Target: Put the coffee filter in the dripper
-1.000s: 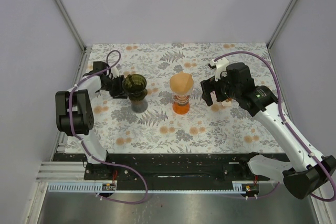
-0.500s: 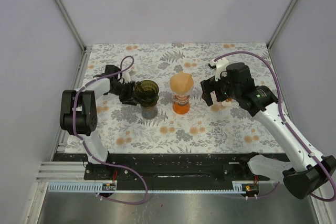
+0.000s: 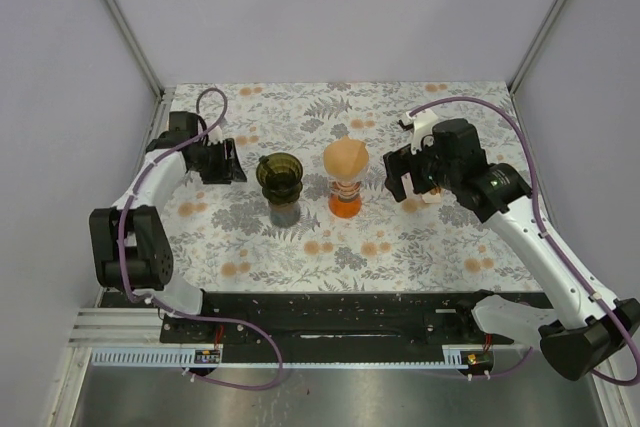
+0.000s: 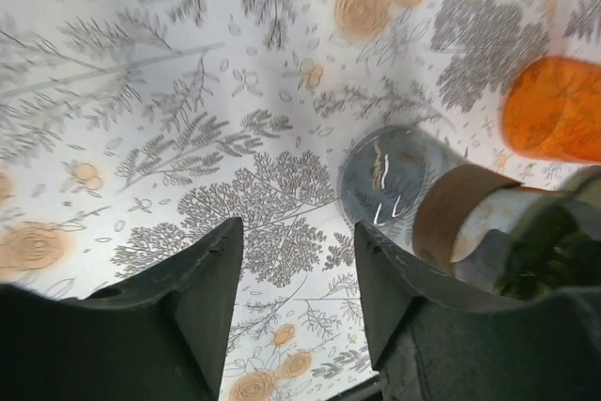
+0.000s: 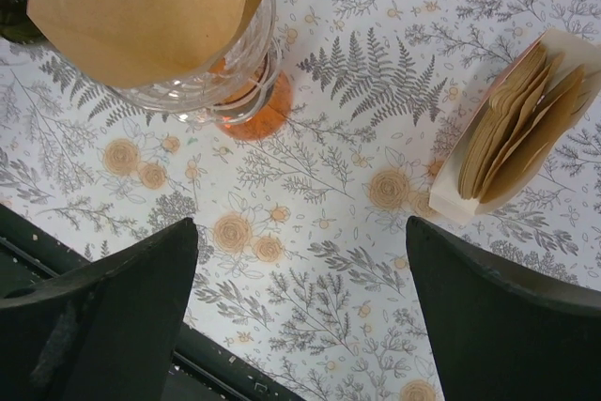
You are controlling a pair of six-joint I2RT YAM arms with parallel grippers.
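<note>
Right wrist view: finds the right tool [image 5: 300,232] spread wide and empty above the surface [image 5: 319,185], between a holder of spare filters [image 5: 507,129] and the glass dripper [image 5: 221,91] with a brown coffee filter [image 5: 141,7] seated in it. Finds the left tool [image 4: 299,232] parted, empty, near the bare green dripper [image 3: 280,173]. Pinch one filter's rim only; lower centred, point down.

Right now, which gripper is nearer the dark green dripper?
Left. The left gripper sits just left of the green dripper; the right gripper hangs beyond the orange dripper.
</note>
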